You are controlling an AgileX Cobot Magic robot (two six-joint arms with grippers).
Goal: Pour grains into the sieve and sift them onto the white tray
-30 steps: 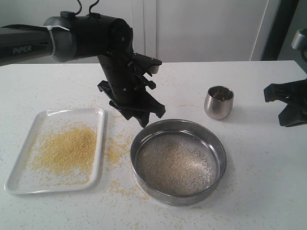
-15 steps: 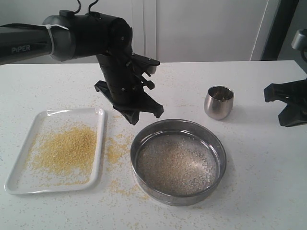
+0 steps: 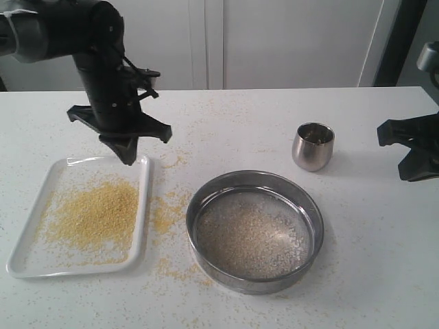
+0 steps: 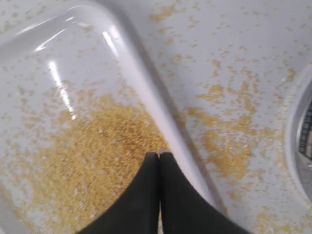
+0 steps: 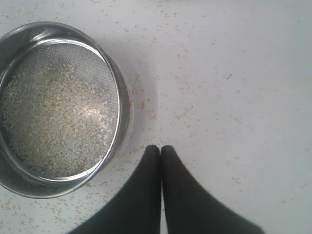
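Closest in the exterior view, the sieve (image 3: 254, 283) stands flat on the table (image 3: 384, 274), low and a little toward 5 o'clock from the middle. A layer of pale grains (image 3: 250, 236) covers most of its mesh.

At the sieve's 9 o'clock, set apart from it, lies the white tray (image 3: 82, 171). A broad patch of golden grains (image 3: 92, 212) is spread over its middle, and its far end is mostly bare. Spilled grains (image 3: 164, 218) lie on the table in the gap between tray and sieve, with thinner specks scattered all around.

Farther back, the left end effector (image 3: 128, 157) hangs point-down over the tray's far corner, the one on the sieve's side. Its wrist view shows the two fingers pressed together with nothing between them, above the edge of the golden patch beside the tray's rim.

At the sieve's 1 o'clock a small steel cup (image 3: 313, 146) stands upright, well clear of the rim.

The right end effector (image 5: 161, 148) hovers at the 3 o'clock edge of the scene. Its fingers are closed tip to tip on nothing, over bare table just beside the sieve.
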